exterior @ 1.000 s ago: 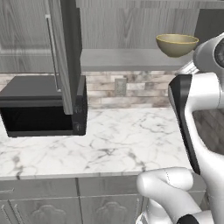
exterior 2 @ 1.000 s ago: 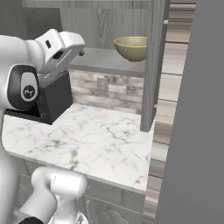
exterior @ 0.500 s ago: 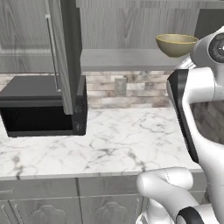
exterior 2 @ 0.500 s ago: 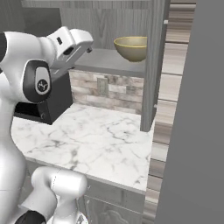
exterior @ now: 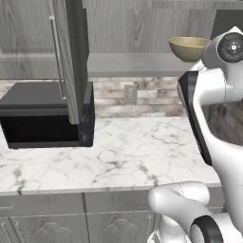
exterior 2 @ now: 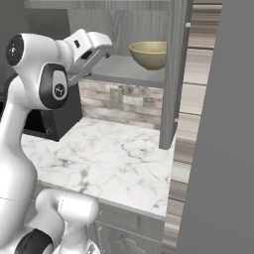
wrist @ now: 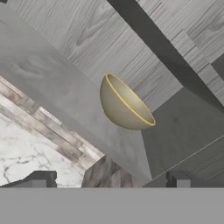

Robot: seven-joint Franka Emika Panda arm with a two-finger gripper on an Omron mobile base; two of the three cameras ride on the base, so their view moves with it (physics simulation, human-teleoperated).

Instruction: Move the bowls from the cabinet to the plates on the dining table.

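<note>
Hand view: the bowl (wrist: 126, 105) sits mid-frame on the cabinet (wrist: 57, 78) shelf; the gripper (wrist: 109, 180), bottom edge, gapes wide, empty.

- Even, soft rendered light; no glare anywhere.
- Dim inside the microwave (exterior: 42, 130) and under the shelf (exterior: 133, 64).
- Bowl (wrist: 124, 104), ahead of the jaws, shaded on its underside, rim bright.
- All views slightly soft, low resolution; no edge distortion.
</note>
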